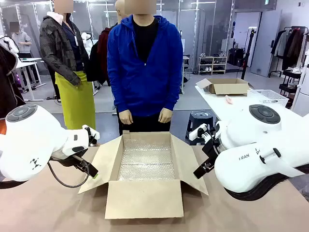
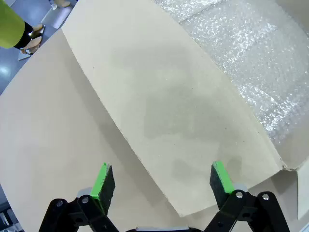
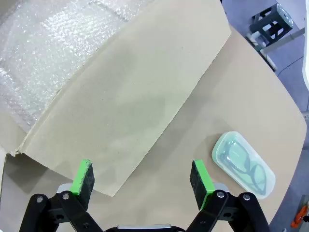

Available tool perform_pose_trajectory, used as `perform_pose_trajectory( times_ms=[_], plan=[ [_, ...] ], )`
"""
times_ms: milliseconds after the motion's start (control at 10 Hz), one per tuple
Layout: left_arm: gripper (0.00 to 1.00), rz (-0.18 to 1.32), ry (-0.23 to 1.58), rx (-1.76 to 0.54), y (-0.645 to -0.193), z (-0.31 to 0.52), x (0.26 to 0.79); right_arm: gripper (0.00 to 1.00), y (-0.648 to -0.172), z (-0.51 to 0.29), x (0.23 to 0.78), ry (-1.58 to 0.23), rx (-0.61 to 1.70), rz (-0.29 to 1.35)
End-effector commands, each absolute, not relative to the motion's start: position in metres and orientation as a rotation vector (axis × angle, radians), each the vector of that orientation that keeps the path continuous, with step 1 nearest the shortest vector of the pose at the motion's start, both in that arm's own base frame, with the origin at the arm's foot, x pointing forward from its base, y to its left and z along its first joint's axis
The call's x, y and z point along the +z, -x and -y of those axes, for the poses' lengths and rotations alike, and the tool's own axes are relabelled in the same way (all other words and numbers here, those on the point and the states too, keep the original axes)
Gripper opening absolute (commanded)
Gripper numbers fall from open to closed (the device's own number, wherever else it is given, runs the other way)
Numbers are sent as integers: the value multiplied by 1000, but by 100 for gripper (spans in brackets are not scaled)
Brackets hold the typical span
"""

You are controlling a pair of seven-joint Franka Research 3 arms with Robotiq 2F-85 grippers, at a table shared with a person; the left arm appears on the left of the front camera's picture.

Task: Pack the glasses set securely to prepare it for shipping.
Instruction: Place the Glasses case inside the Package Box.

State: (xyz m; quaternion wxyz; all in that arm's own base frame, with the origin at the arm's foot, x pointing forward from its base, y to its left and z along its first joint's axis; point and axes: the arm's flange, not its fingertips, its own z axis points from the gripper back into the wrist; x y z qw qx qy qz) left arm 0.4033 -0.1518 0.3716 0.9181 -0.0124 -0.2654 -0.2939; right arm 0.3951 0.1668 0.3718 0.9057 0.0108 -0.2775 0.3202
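Observation:
The mint green glasses case [image 3: 244, 164] lies flat on the brown table, with dark glasses showing through its lid. It sits just right of my right gripper [image 3: 141, 179], which is open and empty above the box's right flap [image 3: 135, 87]. The pale pink-white case is out of view. The open cardboard box [image 1: 145, 198] stands mid-table, lined with bubble wrap [image 1: 147, 162]. My left gripper [image 2: 161, 181] is open and empty over the left flap [image 2: 169, 96]. In the front view the left gripper [image 1: 92, 173] and the right gripper [image 1: 199, 171] flank the box.
A person in a blue hoodie [image 1: 145, 63] stands at the far edge behind the box, hands down. A dark stool [image 1: 200, 118] is beyond the table at the right. A second table [image 1: 231, 108] at the far right holds a cardboard box [image 1: 227, 86] and a white basket [image 1: 268, 96].

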Motion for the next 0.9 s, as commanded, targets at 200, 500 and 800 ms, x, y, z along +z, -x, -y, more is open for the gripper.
perform_pose_trajectory(
  times_ms=[200, 500, 800],
  plan=[
    [100, 546, 26, -605, -403, 152, 372, 100, -395, -167, 372, -22, 661, 573],
    [100, 546, 26, -605, -403, 152, 372, 100, -395, -167, 372, -22, 661, 573],
    [100, 546, 26, -605, -403, 152, 372, 100, -395, -167, 372, -21, 662, 573]
  ],
)
